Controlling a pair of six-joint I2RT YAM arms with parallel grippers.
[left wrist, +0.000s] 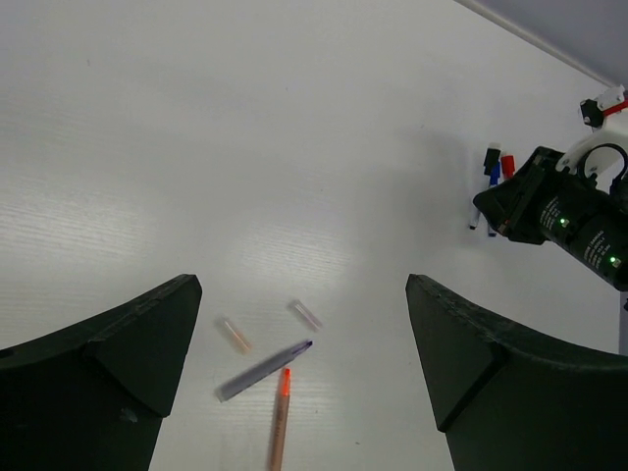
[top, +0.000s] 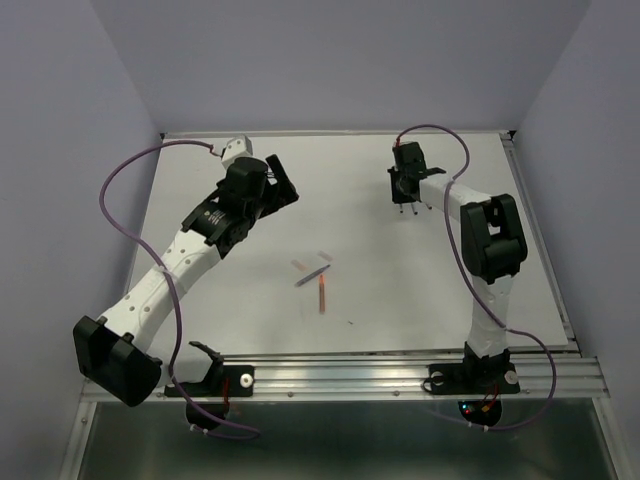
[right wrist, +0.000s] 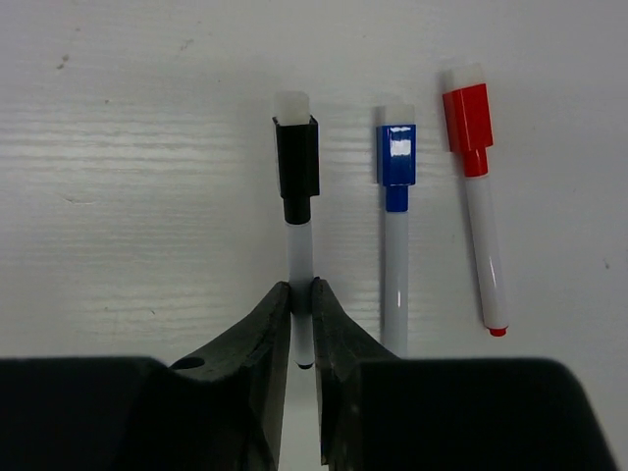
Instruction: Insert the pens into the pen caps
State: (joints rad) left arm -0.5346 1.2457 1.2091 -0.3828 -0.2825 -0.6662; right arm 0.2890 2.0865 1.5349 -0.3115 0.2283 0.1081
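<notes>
Two to go, seemingly. Hovering left claw (left wrist: 302,290), spread wide, over grey pen (left wrist: 263,371), orange pen (left wrist: 282,417) and pale caps (left wrist: 235,336) lying loose on the bench (left wrist: 147,147), likely needing lowering squarely onto one barrel next. Pinching black-capped pen (right wrist: 297,196) in right claw (right wrist: 302,294), beside blue-capped pen (right wrist: 396,245) and red-capped pen (right wrist: 478,196).

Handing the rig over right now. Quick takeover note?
Left tool: open, empty, hovering over the loose pens.
Right tool: shut on the barrel of the black-capped pen.
Blue-capped pen and red-capped pen lie beside it, not gripped.
Done: three white pens wear caps.
Left: grey pen and orange pen lie uncapped mid-table, and the two pale caps lie loose just beyond them.
</notes>
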